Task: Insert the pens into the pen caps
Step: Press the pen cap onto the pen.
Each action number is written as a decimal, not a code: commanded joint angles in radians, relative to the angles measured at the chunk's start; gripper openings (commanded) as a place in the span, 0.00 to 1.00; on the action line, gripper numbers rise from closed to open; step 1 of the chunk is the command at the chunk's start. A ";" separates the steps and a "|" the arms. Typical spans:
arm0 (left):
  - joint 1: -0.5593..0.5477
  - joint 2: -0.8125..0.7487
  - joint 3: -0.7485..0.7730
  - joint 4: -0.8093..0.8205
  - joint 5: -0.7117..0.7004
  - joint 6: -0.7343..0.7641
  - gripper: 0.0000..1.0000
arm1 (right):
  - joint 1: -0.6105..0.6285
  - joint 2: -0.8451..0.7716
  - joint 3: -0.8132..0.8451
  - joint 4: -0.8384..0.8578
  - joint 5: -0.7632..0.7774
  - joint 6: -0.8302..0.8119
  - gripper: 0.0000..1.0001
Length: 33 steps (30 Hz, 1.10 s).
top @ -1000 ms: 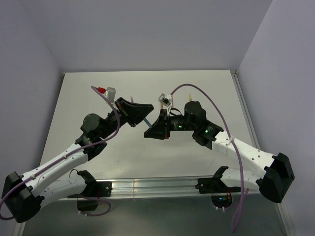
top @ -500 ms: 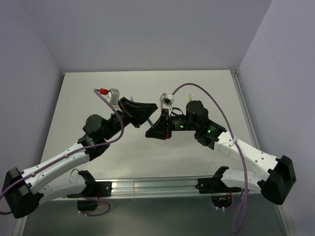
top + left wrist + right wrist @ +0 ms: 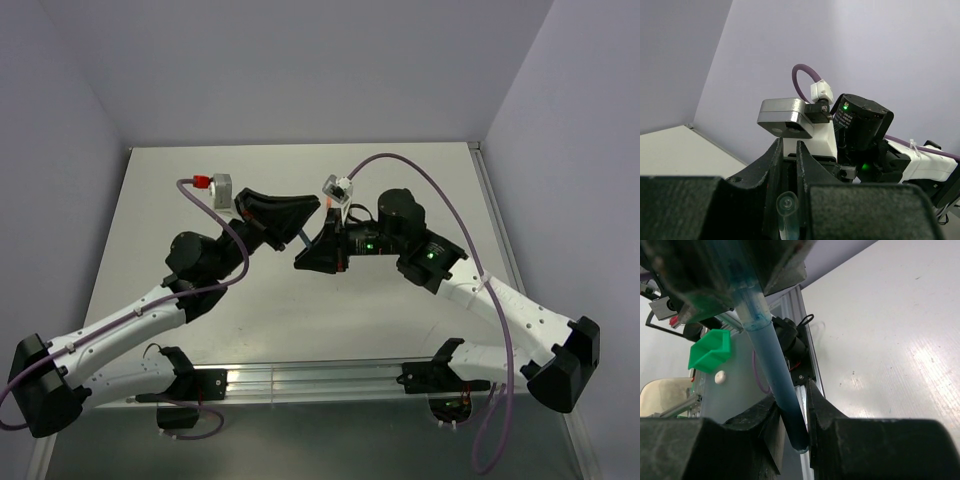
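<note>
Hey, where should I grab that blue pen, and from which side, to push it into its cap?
Take the blue pen by its bare rear barrel, closing across it from the sides, as the right pincer does. It is a thin straight stick in mid-air, its front end already in the pen cap held by the left pincer, so only that stretch is free.

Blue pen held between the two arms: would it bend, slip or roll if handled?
The blue pen runs straight from the pen cap in the left tool to the right tool, so it is probably stiff. Its smooth, glossy round barrel looks likely to slip in a loose grip, and to roll if laid on the table.
</note>
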 commanded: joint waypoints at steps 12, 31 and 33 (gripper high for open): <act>-0.155 0.066 -0.109 -0.283 0.398 -0.058 0.00 | -0.070 0.067 0.280 0.228 0.305 0.015 0.00; -0.206 0.080 -0.186 -0.278 0.386 -0.099 0.00 | -0.100 0.125 0.422 0.221 0.287 0.027 0.00; -0.209 0.083 -0.189 -0.275 0.384 -0.101 0.00 | -0.100 0.128 0.435 0.224 0.279 0.030 0.00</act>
